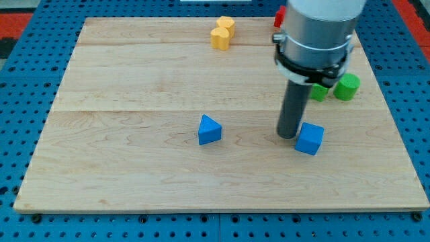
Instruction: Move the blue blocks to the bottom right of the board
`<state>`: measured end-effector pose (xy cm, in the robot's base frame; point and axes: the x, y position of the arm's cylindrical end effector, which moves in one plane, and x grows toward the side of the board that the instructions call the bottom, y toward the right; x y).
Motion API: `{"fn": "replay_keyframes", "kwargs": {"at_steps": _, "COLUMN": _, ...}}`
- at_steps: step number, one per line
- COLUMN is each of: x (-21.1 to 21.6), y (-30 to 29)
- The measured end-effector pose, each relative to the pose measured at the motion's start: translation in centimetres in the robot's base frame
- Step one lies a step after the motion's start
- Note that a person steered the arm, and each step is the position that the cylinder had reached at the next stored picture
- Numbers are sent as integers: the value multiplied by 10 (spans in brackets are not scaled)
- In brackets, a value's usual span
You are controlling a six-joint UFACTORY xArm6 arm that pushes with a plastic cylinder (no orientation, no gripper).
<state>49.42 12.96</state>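
so there's no claw on this rig to be wide, narrow or holding anything, just the straight dark rod, and my tip [287, 136] is down on the pale wooden board [134, 168], a bit right of the middle

the blue cube-shaped block [310, 138] sits right off my tip toward the view's right and a touch lower, close enough that it looks like it's touching or nearly so, can't quite call it from this angle. the other blue one, a triangular wedge-looking block [209, 130], is well off to the view's left of my tip at about the same height on the board, standing by itself. both blues are roughly in the middle band of the board rather than down in the bottom right corner

up and to the view's right of my tip there's a green cylinder block [347, 87], plus a second green block [319, 92] half hidden behind the rod's grey housing [318, 33], so i can't tell its shape

far up toward the view's top and left of my tip are two yellow blocks [222, 33] pressed together near the board's top edge, shapes kinda rounded or hexagonal

a red block [278, 16] peeks out at the view's top just left of the housing, mostly covered

blue pegboard table [27, 40] runs all around the board
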Motion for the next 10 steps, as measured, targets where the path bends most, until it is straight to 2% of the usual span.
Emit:
{"fn": "replay_keyframes", "kwargs": {"at_steps": 1, "x": 13, "y": 61}}
{"fn": "replay_keyframes", "kwargs": {"at_steps": 2, "x": 37, "y": 37}}
{"fn": "replay_keyframes", "kwargs": {"at_steps": 3, "x": -30, "y": -17}}
{"fn": "replay_keyframes", "kwargs": {"at_steps": 4, "x": -59, "y": -125}}
{"fn": "replay_keyframes", "kwargs": {"at_steps": 5, "x": -32, "y": -197}}
{"fn": "replay_keyframes", "kwargs": {"at_steps": 6, "x": 0, "y": -149}}
{"fn": "replay_keyframes", "kwargs": {"at_steps": 7, "x": 5, "y": -36}}
{"fn": "replay_keyframes", "kwargs": {"at_steps": 8, "x": 9, "y": 12}}
{"fn": "replay_keyframes", "kwargs": {"at_steps": 10, "x": 1, "y": 33}}
